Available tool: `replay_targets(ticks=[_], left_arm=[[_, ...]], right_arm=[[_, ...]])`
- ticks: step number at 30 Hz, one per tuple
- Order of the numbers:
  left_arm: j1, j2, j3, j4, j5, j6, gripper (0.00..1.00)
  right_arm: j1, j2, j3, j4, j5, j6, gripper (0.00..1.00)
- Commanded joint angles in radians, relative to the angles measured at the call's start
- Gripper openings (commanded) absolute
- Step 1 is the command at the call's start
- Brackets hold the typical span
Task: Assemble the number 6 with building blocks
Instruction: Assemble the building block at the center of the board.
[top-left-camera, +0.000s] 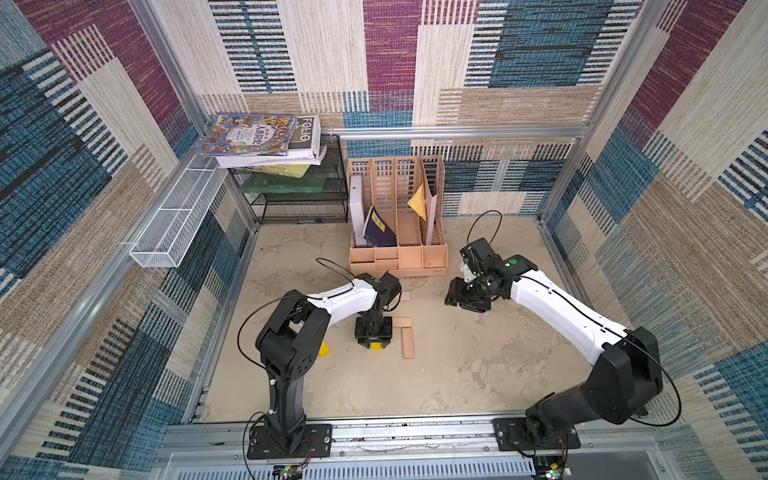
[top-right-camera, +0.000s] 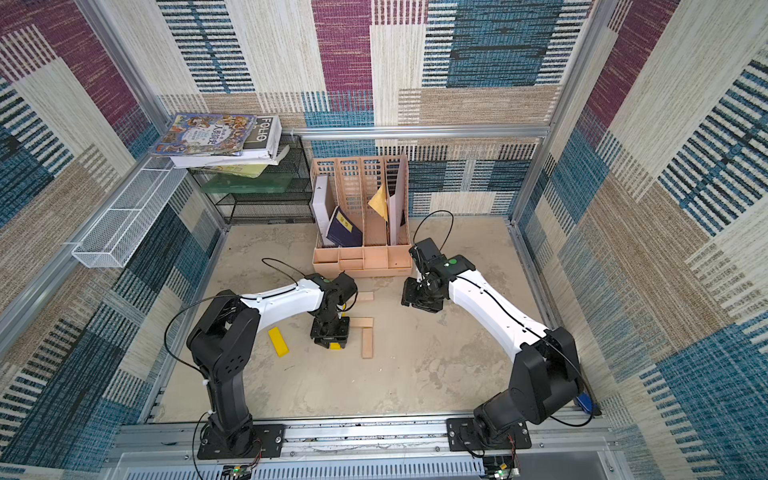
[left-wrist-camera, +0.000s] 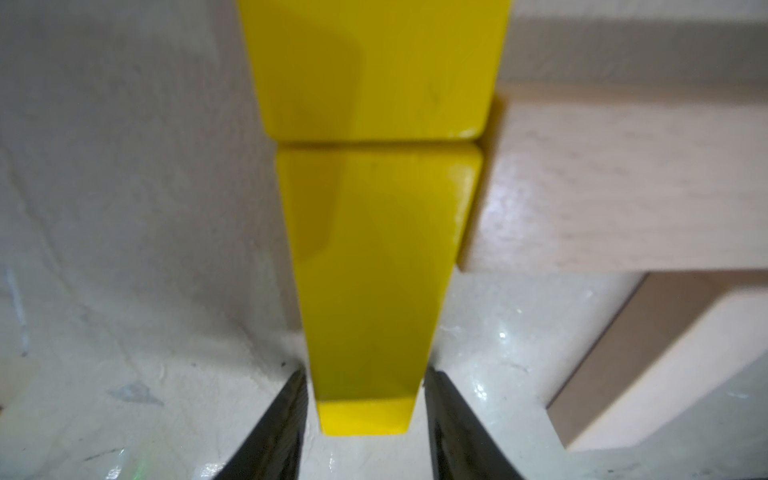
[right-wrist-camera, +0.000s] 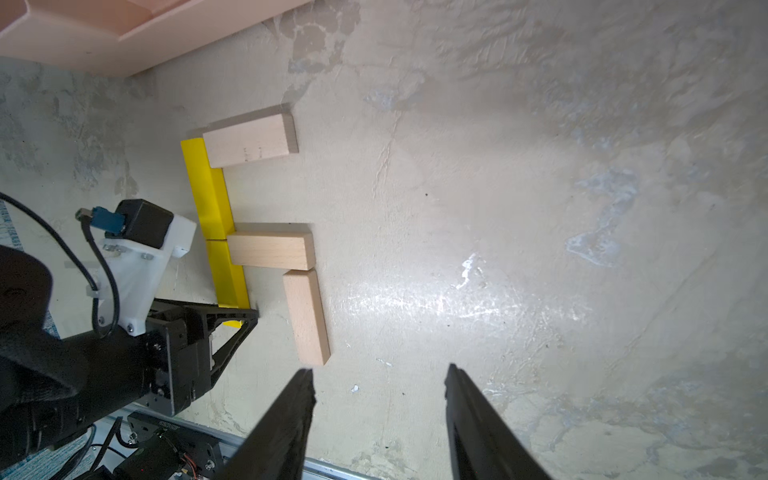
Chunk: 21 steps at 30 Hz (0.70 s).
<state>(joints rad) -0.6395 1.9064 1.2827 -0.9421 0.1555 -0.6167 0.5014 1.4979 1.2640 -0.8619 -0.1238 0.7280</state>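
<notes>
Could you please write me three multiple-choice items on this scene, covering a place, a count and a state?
1. Where is the loose yellow plank?
A) in the organizer
B) on the books
C) on the table beside the left arm

2. How many wood planks lie on the table?
A) two
B) three
C) five

3. The right gripper is:
A) open and empty
B) shut on a yellow plank
C) shut on a wood plank

Key:
1 C, a top view shows it by that arm.
2 B, the right wrist view shows three.
3 A, its fingers stand apart with only table between.
</notes>
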Motion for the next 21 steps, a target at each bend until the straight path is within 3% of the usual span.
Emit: replay_targets(ticks=[1, 13, 17, 21], left_arm=[[0.000, -0.028, 0.003, -0.019, 0.001, -0.001, 0.52], [0.054, -0.235, 0.180, -0.108, -0.050, -0.007, 0.56], [0.170, -0.356, 0.204, -0.058, -0.107, -0.022, 0.57], [0.335, -0.519, 0.088, 0.011, -0.167, -0.047, 0.58]], right_arm=[[0.002, -0.004, 0.002, 0.015, -0.007, 0.003, 0.55], [0.003, 0.042, 0.095, 0.014, 0.001, -0.054, 0.57], [0.020, 0.113, 0.207, 0.044, -0.024, -0.148, 0.65], [0.145, 0.280, 0.415, 0.057, -0.035, -0.404, 0.68]])
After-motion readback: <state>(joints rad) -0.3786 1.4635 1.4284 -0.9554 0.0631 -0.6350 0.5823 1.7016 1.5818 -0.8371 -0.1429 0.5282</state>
